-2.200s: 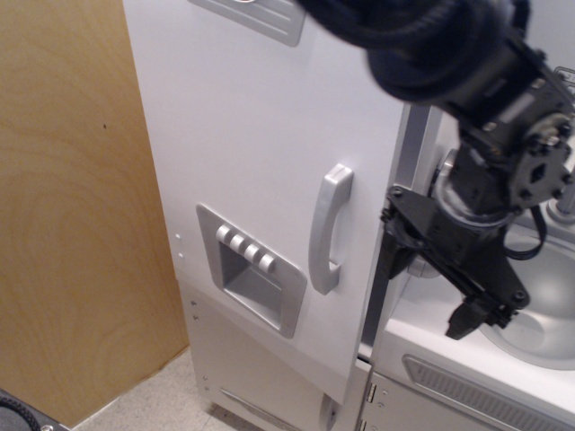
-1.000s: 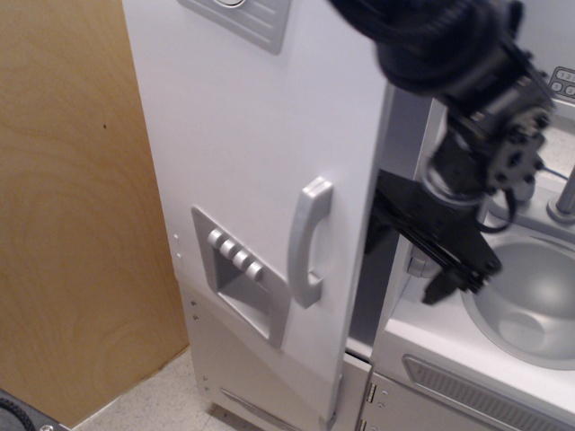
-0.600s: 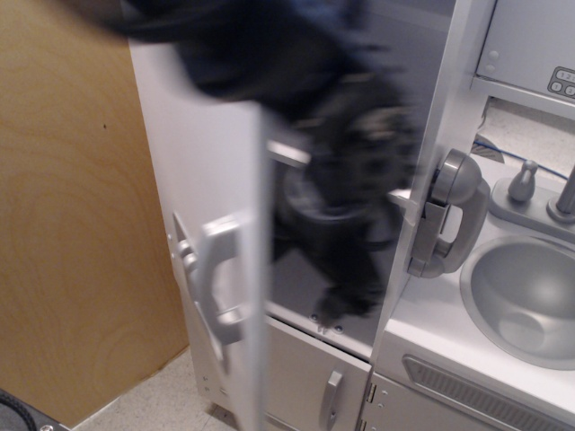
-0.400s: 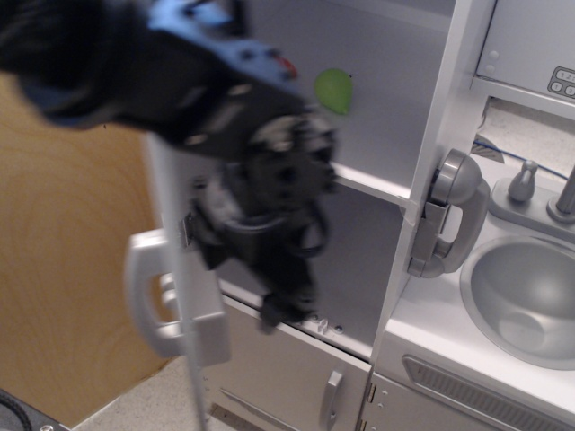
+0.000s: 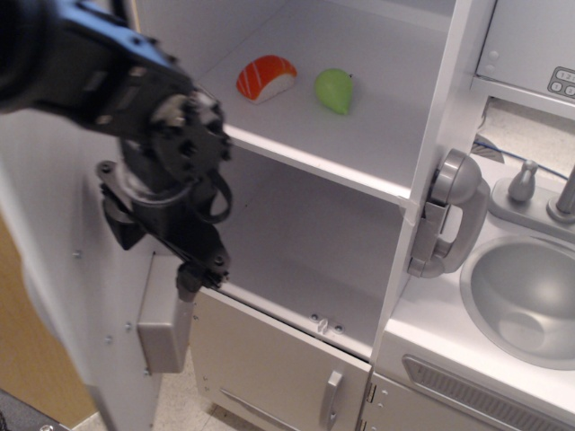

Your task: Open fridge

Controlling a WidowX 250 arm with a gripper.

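White throughout, the fridge (image 5: 359, 135) fills the upper and middle part of the view with its large door (image 5: 54, 269) swung fully open to the left, so that the door's inner face is turned toward the camera. A grey box-shaped housing (image 5: 164, 314) projects from that inner face low down. Two white shelves are exposed: the upper shelf (image 5: 314, 117) carries an orange-and-white sushi piece (image 5: 266, 77) and, near it to the right, a green fruit-shaped toy (image 5: 334, 90); the lower compartment (image 5: 296, 260) shows only its white floor and walls.

Black arm (image 5: 81, 63) enters from the upper left and bends downward in front of the open door, its wrist at the level of the upper shelf edge. The gripper (image 5: 190, 283) points down and slightly to the left, its tip just beside the grey housing and in front of the lower compartment's left edge; its jaws are parted.

Compared with the frame 0.4 s earlier, the door has swung farther left, its handle no longer shows, and the sushi piece has come into view.

Right of the fridge hang a grey phone handset (image 5: 446, 215) and, beyond it, a grey sink (image 5: 526, 301). Below is a smaller lower door (image 5: 278, 368) with a short silver handle (image 5: 331, 400).
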